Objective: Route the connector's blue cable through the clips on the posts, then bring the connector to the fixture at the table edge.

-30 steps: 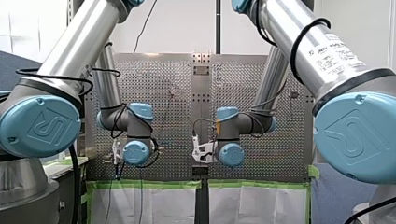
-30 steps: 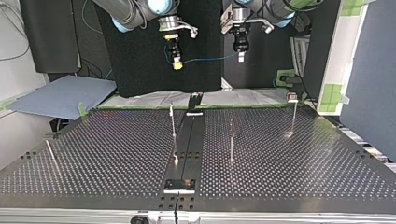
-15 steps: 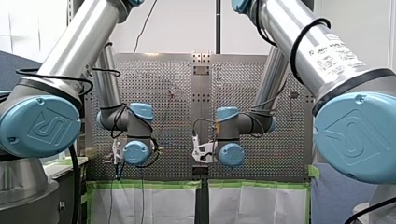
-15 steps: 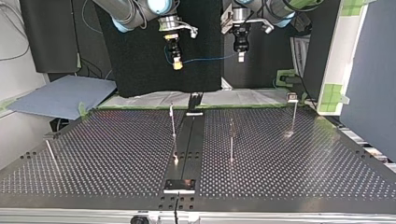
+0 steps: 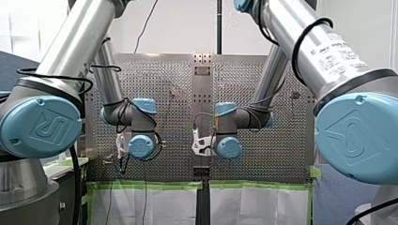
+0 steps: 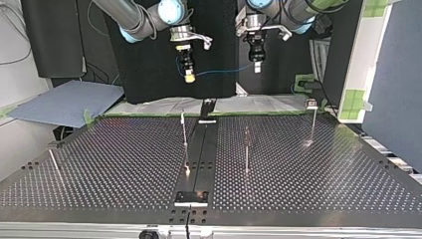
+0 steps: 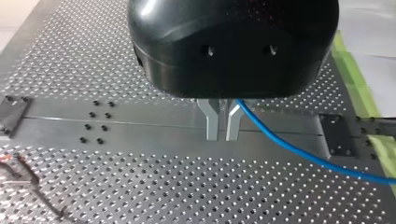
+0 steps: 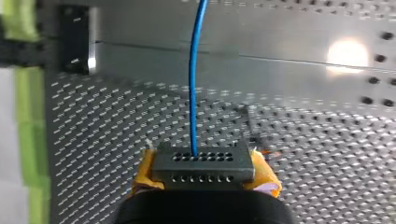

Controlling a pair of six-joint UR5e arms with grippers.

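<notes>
In the right wrist view my right gripper (image 8: pixel 203 173) is shut on the grey connector (image 8: pixel 203 162), which sits between its yellow pads (image 8: pixel 267 176). The blue cable (image 8: pixel 194 84) runs straight ahead from the connector. In the left wrist view my left gripper (image 7: pixel 222 133) holds its metal fingers almost together, and the blue cable (image 7: pixel 289 147) leaves from between them to one side. In the top view my right gripper (image 6: pixel 189 76) and my left gripper (image 6: pixel 257 66) hang high beyond the table's far edge. The cable (image 6: pixel 224 71) sags between them.
Thin posts stand on the perforated table: one (image 6: pixel 184 130) beside the black centre rail (image 6: pixel 198 149), one (image 6: pixel 246 151) on its other side, one (image 6: pixel 312 122) far right, one (image 6: pixel 53 166) leaning at the left. Black fixtures sit at the rail's far end (image 6: pixel 207 109) and near end (image 6: pixel 190 197).
Both grippers have shifted a little lower in the top view, carrying the cable with them. In the front view both wrists sit slightly higher. The grips look unchanged.
</notes>
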